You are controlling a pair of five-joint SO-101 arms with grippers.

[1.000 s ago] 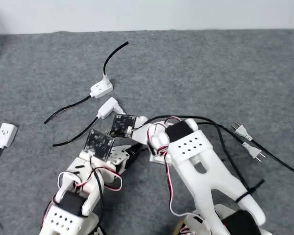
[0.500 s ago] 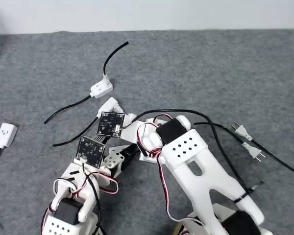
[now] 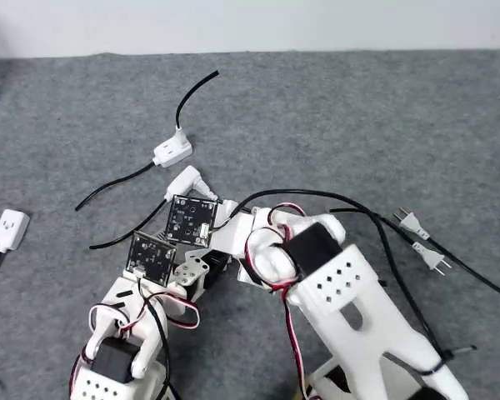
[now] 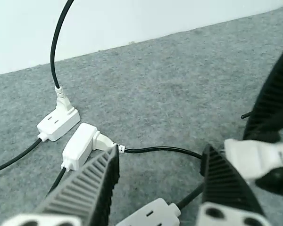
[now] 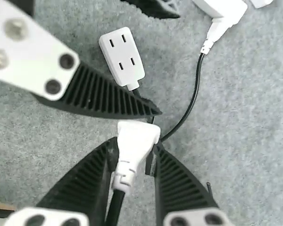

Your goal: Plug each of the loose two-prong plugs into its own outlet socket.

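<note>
My right gripper (image 5: 132, 157) is shut on a white two-prong plug (image 5: 136, 141), whose black cord runs back between the fingers. The plug hangs just short of a white outlet socket (image 5: 121, 55) lying on the grey carpet. That socket (image 4: 148, 216) sits between the spread fingers (image 4: 92, 186) of my open left gripper (image 4: 158, 188), and the held plug (image 4: 254, 157) shows beside it. In the high view both wrists meet low in the middle, left arm (image 3: 121, 350) and right arm (image 3: 342, 292). Two loose plugs (image 3: 410, 222) (image 3: 432, 258) lie at the far right.
Two white corded outlets (image 3: 172, 151) (image 3: 183, 182) lie just beyond the wrists, and another (image 3: 10, 229) sits at the far left edge. Black cords trail across the carpet, one looping over the right arm (image 3: 375, 225). A pale wall borders the far side.
Both wrists have risen, the right one more than the left. The right gripper has kept hold of the plug throughout.
</note>
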